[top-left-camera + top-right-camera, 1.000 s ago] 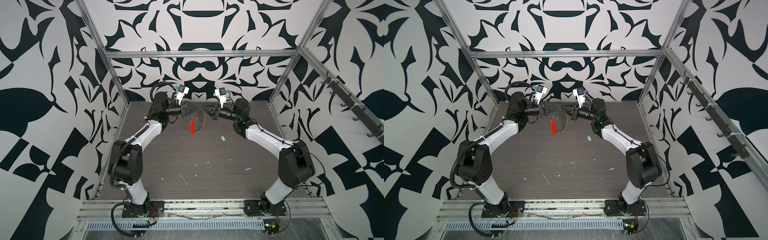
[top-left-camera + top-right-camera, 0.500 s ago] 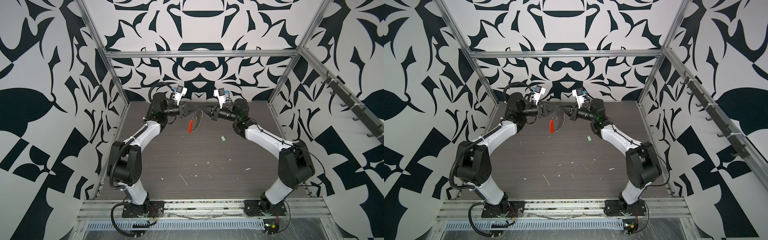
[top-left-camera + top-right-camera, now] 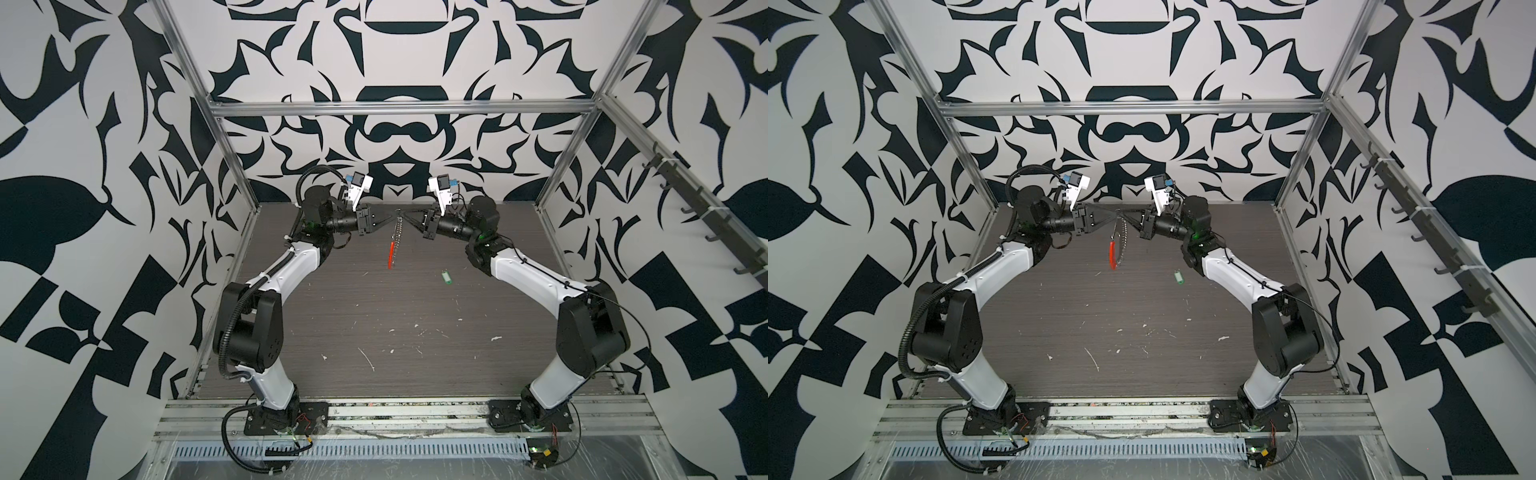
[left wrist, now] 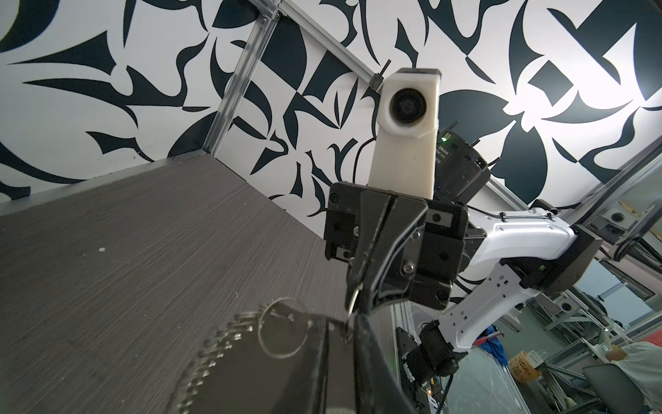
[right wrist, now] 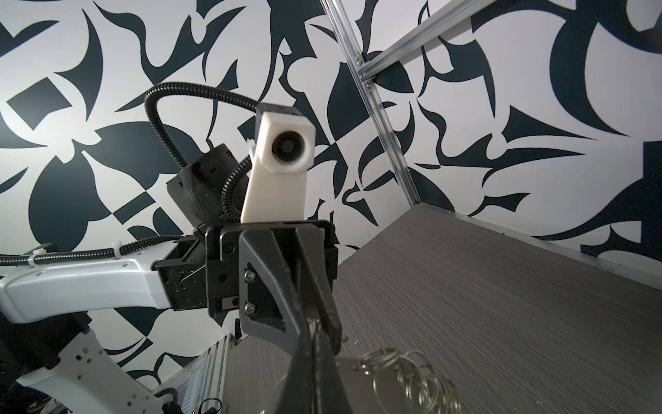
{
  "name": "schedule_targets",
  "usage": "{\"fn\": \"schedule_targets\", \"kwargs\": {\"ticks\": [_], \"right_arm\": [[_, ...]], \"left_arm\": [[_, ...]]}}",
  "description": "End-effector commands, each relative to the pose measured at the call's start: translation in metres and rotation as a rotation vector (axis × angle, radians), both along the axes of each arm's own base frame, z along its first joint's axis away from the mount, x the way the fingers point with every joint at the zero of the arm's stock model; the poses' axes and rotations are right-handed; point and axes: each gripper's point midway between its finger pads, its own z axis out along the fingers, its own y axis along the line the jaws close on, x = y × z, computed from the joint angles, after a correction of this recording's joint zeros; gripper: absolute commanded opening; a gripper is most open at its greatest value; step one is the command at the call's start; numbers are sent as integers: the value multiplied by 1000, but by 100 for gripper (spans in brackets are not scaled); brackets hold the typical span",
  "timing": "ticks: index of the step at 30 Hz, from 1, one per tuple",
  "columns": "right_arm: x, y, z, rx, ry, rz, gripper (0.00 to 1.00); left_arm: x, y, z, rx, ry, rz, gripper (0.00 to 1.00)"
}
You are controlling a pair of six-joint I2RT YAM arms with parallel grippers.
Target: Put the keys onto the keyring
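The keyring [image 3: 400, 232] hangs in the air over the back middle of the table in both top views, nearly edge-on. It is a thin wire loop with silvery pieces and a red plastic segment [image 3: 390, 254] [image 3: 1112, 254]. My left gripper [image 3: 394, 213] [image 3: 1115, 216] and right gripper [image 3: 405, 215] [image 3: 1125, 217] meet tip to tip at its top, only the right one shut on the wire. The left wrist view shows the left gripper [image 4: 345, 324] slightly open around the wire beside small rings [image 4: 283, 331]. The right gripper [image 5: 315, 335] is closed on it. The keys, a green tag [image 3: 446, 277] [image 3: 1178, 277], lie on the table to the right.
The grey wood-grain table [image 3: 374, 324] carries small white scraps [image 3: 368, 357] towards the front. Metal frame posts [image 3: 232, 166] and patterned walls close in the back and sides. A hook rail [image 3: 706, 216] runs along the right wall.
The hanging keyring has swung a little and now hangs more edge-on. Both grippers stay together at its top. The green tag has not moved.
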Motion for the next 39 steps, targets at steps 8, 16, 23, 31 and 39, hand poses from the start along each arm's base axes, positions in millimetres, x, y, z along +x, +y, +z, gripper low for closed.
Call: {"fn": "schedule_targets", "kwargs": {"ticks": [8,16,23,31,39], "right_arm": [[-14,3,48,69,-130,31,0],[-15,10,42,70,-114,45,0],[-15,10,39,69,-110,42,0],[-16,3,36,51,-110,4,0],[-8,-33,41,60,-97,-127,31]], "left_arm": [[-6,-6,10,-22,-38,-31,14],[-8,-13,11,-25,-41,-47,14],[-16,-21,9,-27,-67,-72,5],[-20,-14,3,5,-145,35,0],[-14,-5,-7,41,-109,170,0]]}}
